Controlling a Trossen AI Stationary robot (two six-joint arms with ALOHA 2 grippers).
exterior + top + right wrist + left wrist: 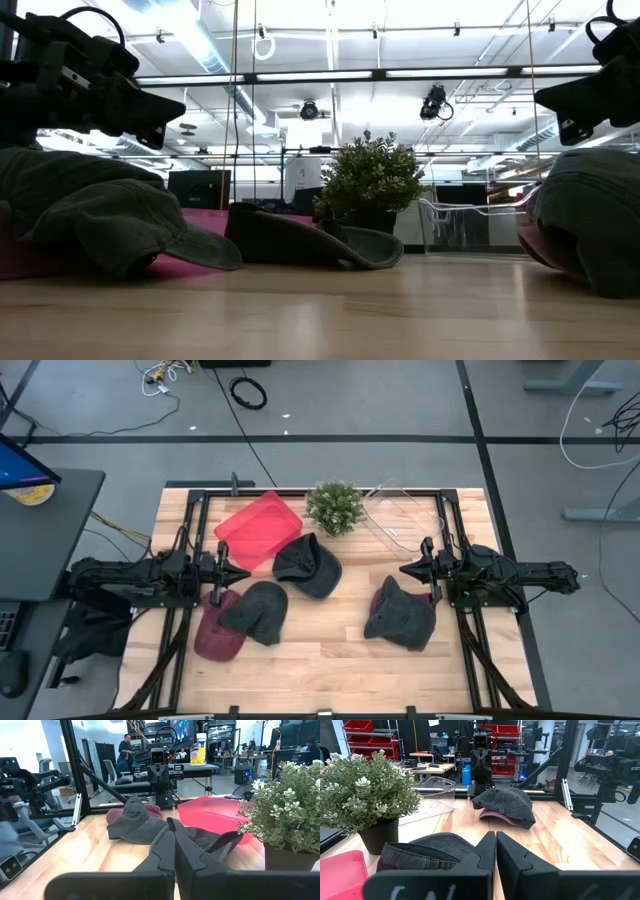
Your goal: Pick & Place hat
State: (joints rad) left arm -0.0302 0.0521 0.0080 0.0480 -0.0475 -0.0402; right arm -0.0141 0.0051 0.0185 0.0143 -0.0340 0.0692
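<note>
Overhead, five soft fabric caps lie on a pale wood-plank table [330,660]. A dark grey cap [308,565] sits at centre, its brim pointing away from a translucent red bin [256,528]. A second grey cap [258,610] overlaps a maroon cap [215,630] at the left. A third grey cap [402,612], another maroon cap beneath it, lies at the right. A small leafy potted plant [334,506] stands between the red bin and a clear plastic bin [402,520].

Both arms extend level from opposite sides, facing inward. The left gripper [240,573] hovers above the maroon cap, fingers pressed together, empty. The right gripper [406,569] hovers beside the third grey cap, fingers likewise together, empty.
</note>
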